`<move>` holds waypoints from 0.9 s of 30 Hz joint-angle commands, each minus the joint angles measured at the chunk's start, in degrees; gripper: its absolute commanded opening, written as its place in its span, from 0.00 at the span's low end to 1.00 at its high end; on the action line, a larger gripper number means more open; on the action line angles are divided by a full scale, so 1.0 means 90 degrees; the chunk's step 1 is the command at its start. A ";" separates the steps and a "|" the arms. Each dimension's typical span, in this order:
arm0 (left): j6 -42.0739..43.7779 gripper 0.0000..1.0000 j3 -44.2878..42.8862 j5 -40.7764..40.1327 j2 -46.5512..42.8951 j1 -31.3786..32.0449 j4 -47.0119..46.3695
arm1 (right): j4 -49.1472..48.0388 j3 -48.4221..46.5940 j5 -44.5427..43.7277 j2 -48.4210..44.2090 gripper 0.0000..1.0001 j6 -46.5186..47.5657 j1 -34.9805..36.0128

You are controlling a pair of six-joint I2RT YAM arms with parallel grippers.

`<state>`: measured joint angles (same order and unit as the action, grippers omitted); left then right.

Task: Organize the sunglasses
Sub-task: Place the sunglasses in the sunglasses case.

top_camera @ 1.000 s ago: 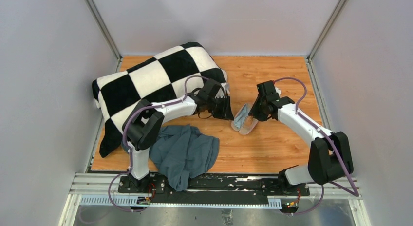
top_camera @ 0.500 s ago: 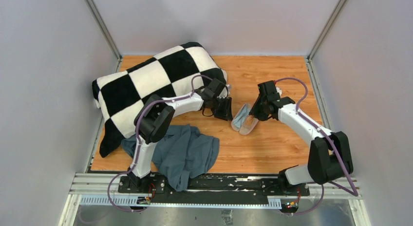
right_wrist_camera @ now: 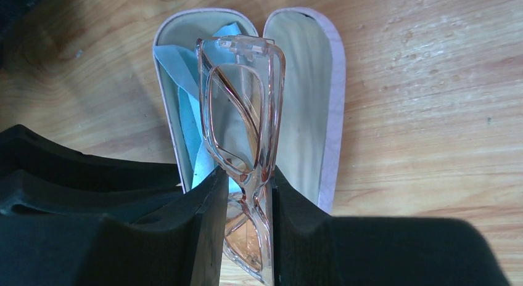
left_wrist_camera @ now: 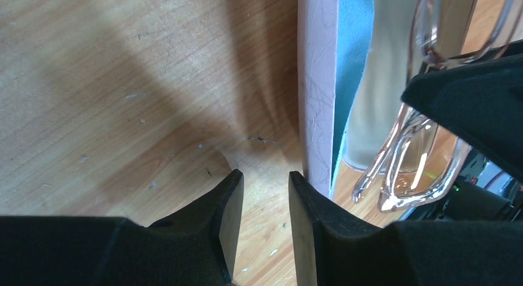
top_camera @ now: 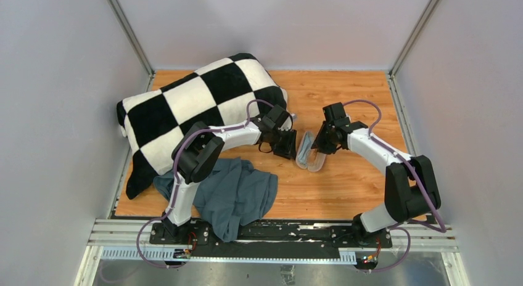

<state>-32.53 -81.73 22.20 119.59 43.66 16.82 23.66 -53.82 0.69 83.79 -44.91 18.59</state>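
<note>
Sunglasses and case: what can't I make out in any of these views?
- Right wrist view: the right gripper hides the sunglasses' near lens; whether they touch the cloth or case cannot be told.
- Left wrist view: the top edge cuts off the case; whether the left gripper touches it is unclear.
- Top view: the sunglasses are too small to tell from the case.

Lab robot cell: grey enclosure walls (top_camera: 61, 82), aluminium rail (top_camera: 117, 233).
</note>
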 commanded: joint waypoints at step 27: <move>0.0089 0.38 0.0171 0.0040 -0.0135 0.0022 0.0084 | -0.0793 -0.0214 0.0959 0.0942 0.01 -0.0012 -0.0072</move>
<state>-32.29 -80.97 21.47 119.50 43.68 17.28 16.95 -53.95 8.99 91.13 -44.01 18.59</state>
